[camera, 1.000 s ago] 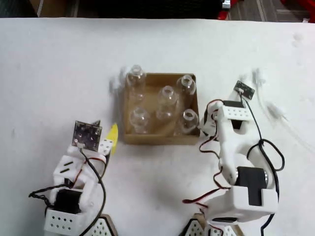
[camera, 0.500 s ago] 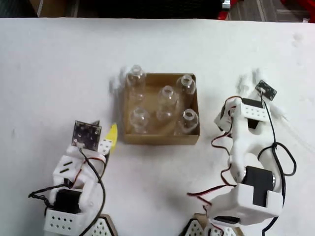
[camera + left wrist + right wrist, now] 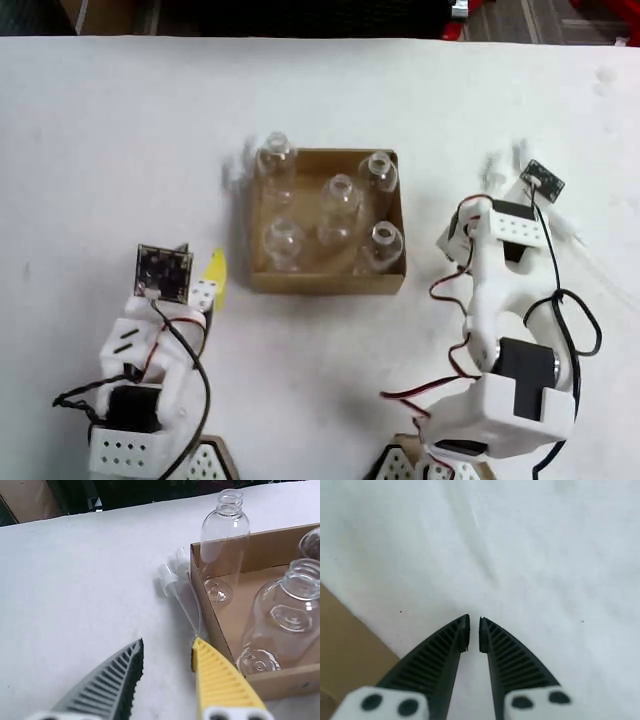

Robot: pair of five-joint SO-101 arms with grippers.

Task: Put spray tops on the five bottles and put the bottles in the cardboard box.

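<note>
High view: five open-necked bottles stand in the cardboard box, with wide bench on every side. Left wrist: the left end effector is spread open just off the box's edge, and a spray top lies against that wall. Right wrist: the right end effector is pinched nearly closed on nothing, over the bench.

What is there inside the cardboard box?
Five clear bottles stand upright in the cardboard box, all with bare open necks. The bottles partly cover the box floor, so small items there cannot be excluded.
</note>
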